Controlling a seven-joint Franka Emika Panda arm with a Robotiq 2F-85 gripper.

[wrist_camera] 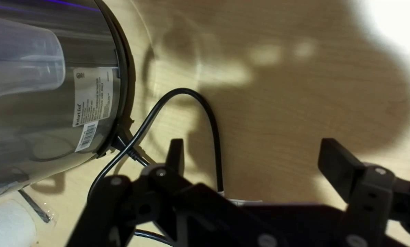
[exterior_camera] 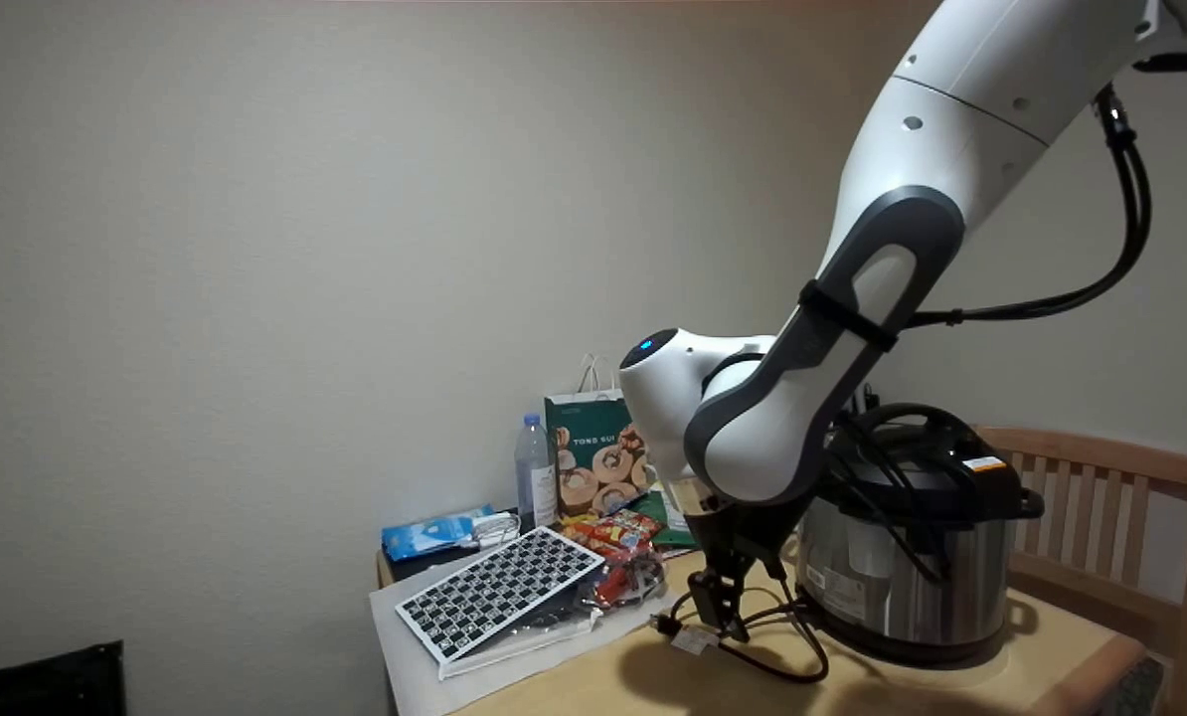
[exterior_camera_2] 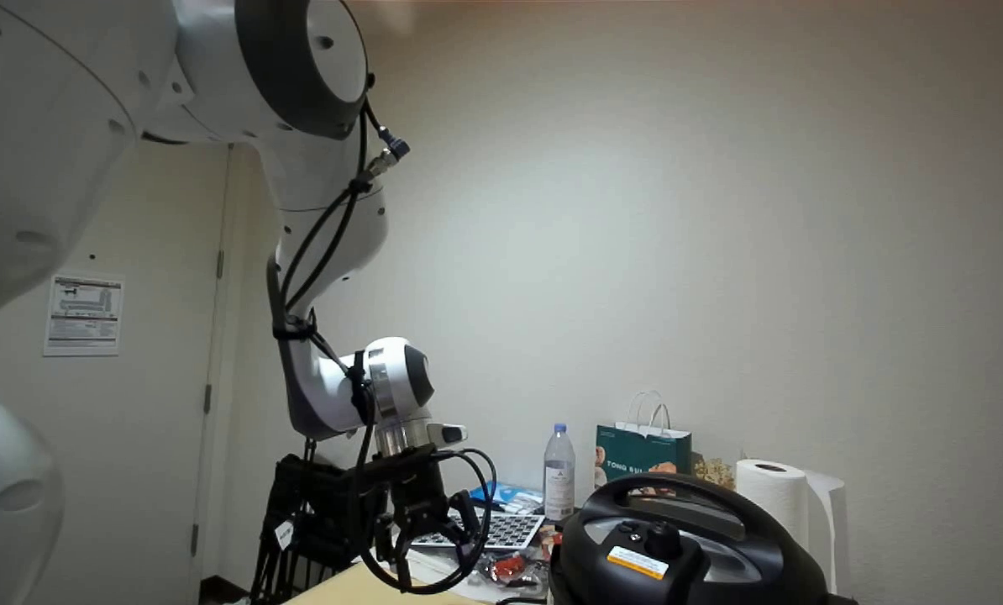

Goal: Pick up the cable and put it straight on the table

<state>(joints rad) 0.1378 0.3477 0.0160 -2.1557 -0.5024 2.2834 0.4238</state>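
The black cable point(exterior_camera: 800, 678) lies in loose loops on the table beside the pressure cooker, with a white tag point(exterior_camera: 694, 640) near its plug point(exterior_camera: 665, 625). In the wrist view the cable point(wrist_camera: 217, 144) curves in a loop from near the cooker base and passes between the fingers, closer to the left one. Its tagged end is partly hidden behind the gripper body. My gripper point(wrist_camera: 256, 157) is open and empty, above the table. It also shows pointing down over the cable in both exterior views point(exterior_camera: 728, 622) point(exterior_camera_2: 436, 555).
The steel pressure cooker point(exterior_camera: 912, 587) stands close beside the gripper; its black lid point(exterior_camera_2: 678, 538) shows too. A checkerboard point(exterior_camera: 499, 592), snack bags point(exterior_camera: 618, 537), a bottle point(exterior_camera: 536, 472) and a green paper bag point(exterior_camera: 598, 457) are at the back. A paper towel roll point(exterior_camera_2: 772, 504) stands behind the cooker.
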